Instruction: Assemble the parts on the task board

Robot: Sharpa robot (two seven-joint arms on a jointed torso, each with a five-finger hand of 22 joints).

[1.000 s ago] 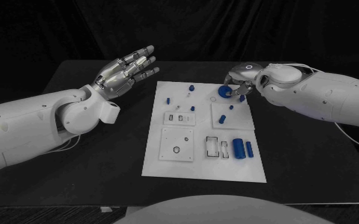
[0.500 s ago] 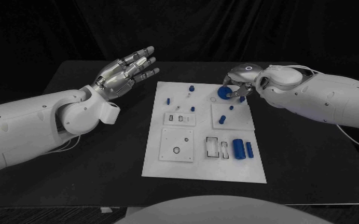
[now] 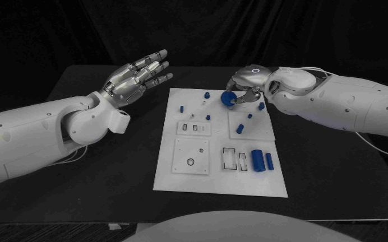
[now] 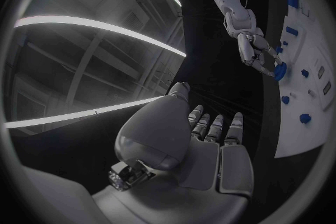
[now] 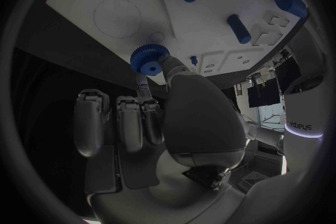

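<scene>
Over the far end of the task board (image 3: 220,189), the right hand (image 3: 246,85) pinches a blue toothed gear (image 3: 229,99) between its thumb and fingers. In the right wrist view the gear (image 5: 148,60) sits at the fingertips (image 5: 143,88) with its toothed rim visible, held just above the white plate (image 5: 210,11); whether it touches the plate cannot be told. The left wrist view shows the same hand (image 4: 257,54) with the gear (image 4: 280,71) held at the plate's edge.

The task board lies in the middle of the black worktop (image 3: 97,169). Small blue pegs (image 3: 206,94) stand at its far end, close to the held gear. Another peg (image 3: 240,130) stands on a raised white square (image 3: 249,125) near the middle of the board. At the near right part of the board a large blue cylinder (image 3: 257,159) lies beside a thinner blue bar (image 3: 269,161), next to two rectangular slots (image 3: 230,158). A white square with an oval hole (image 3: 190,162) sits on the near left part of the board.

The left hand (image 3: 135,79) is raised above the worktop to the left of the board, well apart from it. Its fingers are extended and slightly spread, palm facing the board, holding nothing. In the left wrist view the hand (image 4: 210,145) shows its fingers straight and side by side.
</scene>
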